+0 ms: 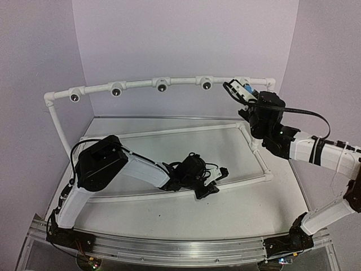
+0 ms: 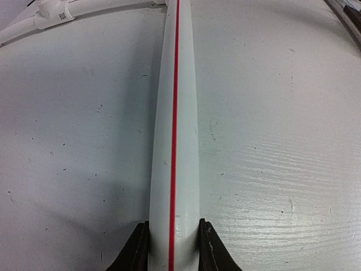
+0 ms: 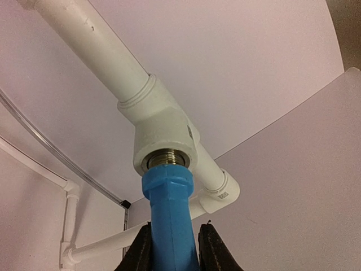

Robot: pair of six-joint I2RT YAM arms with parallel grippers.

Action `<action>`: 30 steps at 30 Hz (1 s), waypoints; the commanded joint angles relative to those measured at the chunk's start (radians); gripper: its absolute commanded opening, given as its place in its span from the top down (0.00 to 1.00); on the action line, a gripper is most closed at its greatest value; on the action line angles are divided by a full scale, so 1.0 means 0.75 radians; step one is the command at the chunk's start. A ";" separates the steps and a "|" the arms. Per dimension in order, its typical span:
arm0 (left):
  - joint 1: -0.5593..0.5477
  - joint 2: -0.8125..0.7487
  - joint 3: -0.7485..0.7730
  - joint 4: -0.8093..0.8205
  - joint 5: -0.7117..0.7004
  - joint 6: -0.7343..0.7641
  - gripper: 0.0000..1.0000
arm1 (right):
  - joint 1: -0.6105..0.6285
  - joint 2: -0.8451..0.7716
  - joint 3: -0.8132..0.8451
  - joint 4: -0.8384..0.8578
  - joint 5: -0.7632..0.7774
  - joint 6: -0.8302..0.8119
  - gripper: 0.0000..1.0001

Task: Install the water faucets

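Where the right claw (image 3: 174,240) closes narrowly on the blue faucet (image 3: 168,197), we see it gripped from both sides. Its top end meets the metal-threaded mouth of a white tee fitting (image 3: 163,135) on the raised pipe (image 3: 90,39). Our left claw (image 2: 174,251) pinches the red-striped pipe (image 2: 175,141) lying on the table (image 2: 282,141).

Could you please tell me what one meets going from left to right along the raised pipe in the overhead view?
Left corner elbow, first tee fitting, second tee fitting, third tee fitting, fourth tee fitting, blue faucet gripped by the right end effector, right corner elbow.
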 commanded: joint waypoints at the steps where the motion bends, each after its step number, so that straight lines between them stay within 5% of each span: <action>1: -0.129 0.076 -0.099 -0.237 0.010 -0.026 1.00 | -0.006 0.029 0.089 0.008 -0.095 0.253 1.00; 30: -0.166 0.048 -0.139 -0.237 0.010 0.000 1.00 | -0.085 0.018 0.202 -0.194 -0.310 1.019 1.00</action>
